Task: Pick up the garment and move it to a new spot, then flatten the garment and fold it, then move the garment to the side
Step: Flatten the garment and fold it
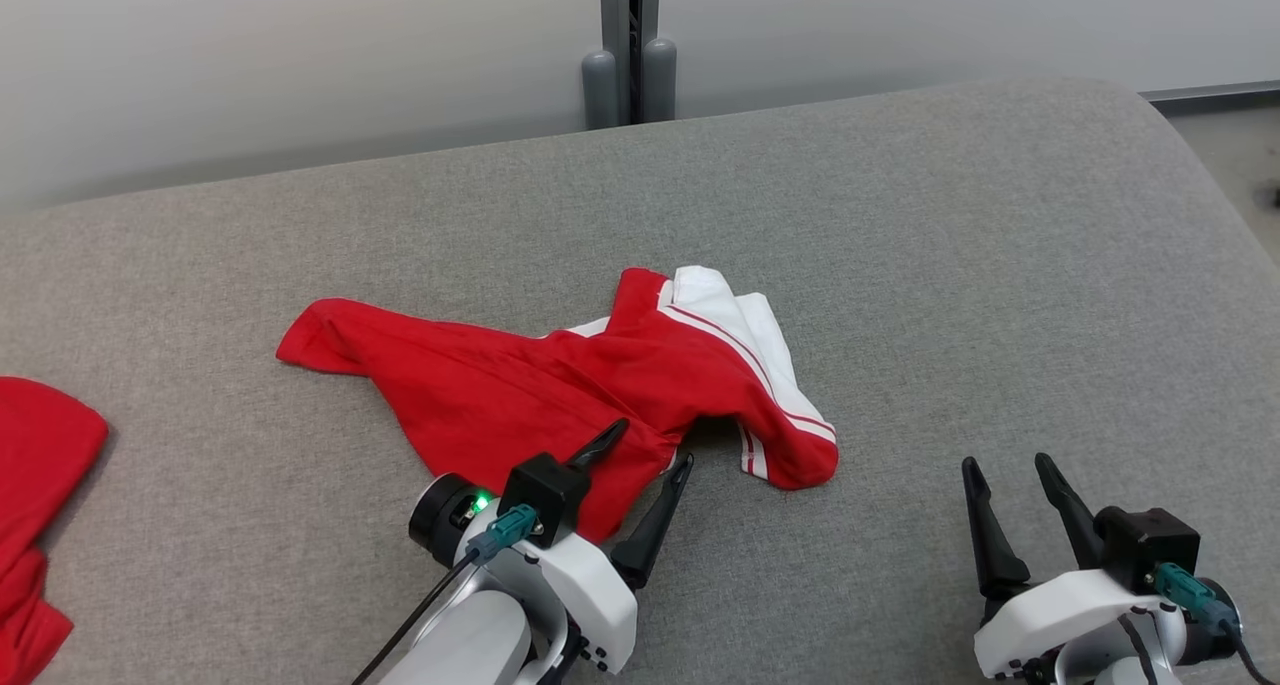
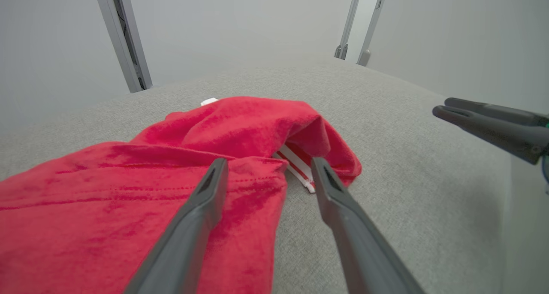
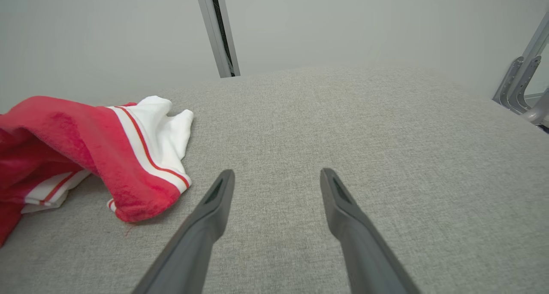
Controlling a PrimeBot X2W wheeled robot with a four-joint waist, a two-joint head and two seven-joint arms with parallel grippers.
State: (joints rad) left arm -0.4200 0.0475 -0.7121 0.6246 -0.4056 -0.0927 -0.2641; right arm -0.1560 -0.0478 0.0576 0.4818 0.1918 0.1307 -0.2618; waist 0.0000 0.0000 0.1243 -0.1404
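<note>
Two open: left pincer (image 1: 655, 442), right pincer (image 1: 1005, 460); nothing gripped.
Left straddles near edge of crumpled red-and-white garment (image 1: 520, 395) on grey worktop (image 1: 900, 265); right apart, over bare worktop.

The garment (image 1: 560, 395) is bright red, with a white panel edged by thin red and white stripes. The tabletop (image 1: 1000, 265) is grey (a fine flecked weave). A second cloth (image 1: 40, 465) is plain red.
</note>
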